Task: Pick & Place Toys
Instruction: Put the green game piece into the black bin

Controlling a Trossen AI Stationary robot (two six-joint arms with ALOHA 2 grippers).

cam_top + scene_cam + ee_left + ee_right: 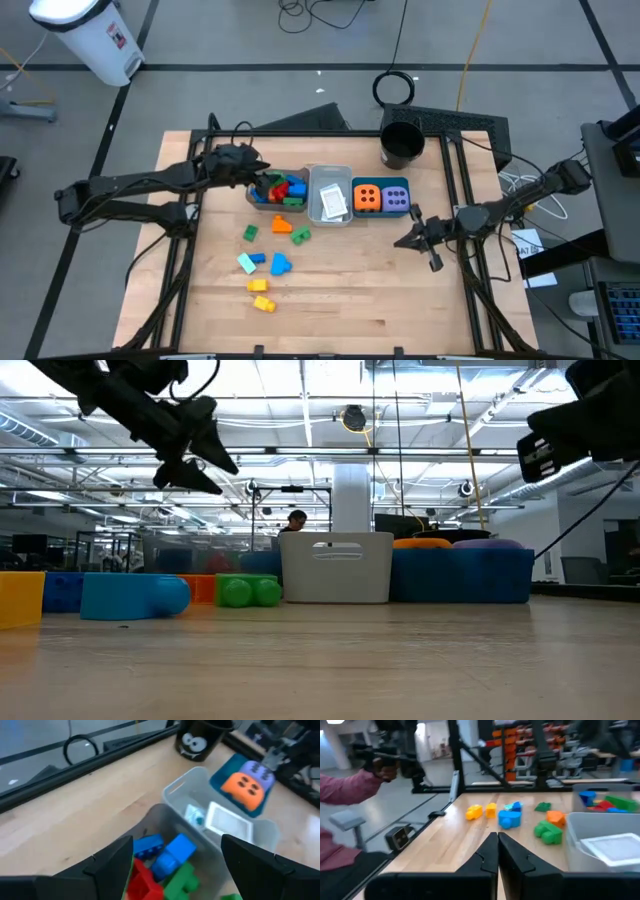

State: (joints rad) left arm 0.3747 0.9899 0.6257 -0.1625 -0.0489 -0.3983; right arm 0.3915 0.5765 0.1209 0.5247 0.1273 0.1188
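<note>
My left gripper (254, 177) hangs open and empty just above the grey bin (275, 208). The bin holds blue, red and green bricks (170, 857). My right gripper (406, 240) is shut and empty, high over the bare table right of the bins; it also shows in the right wrist view (497, 842). Loose bricks lie flat on the table in front of the bins: green (250, 232), orange (282, 225), green (300, 236), teal (246, 262), blue (280, 263), yellow (262, 295). White cards (331, 203) lie in the clear bin (312, 190). The orange cube (367, 197) and purple cube (396, 197) sit in the teal bin (381, 215).
A black round cup (402, 146) stands behind the teal bin near the far edge. The three bins stand side by side mid-table. Bare wood lies toward the near edge and on the right. A person's pink sleeve (345, 787) shows beyond the table's edge.
</note>
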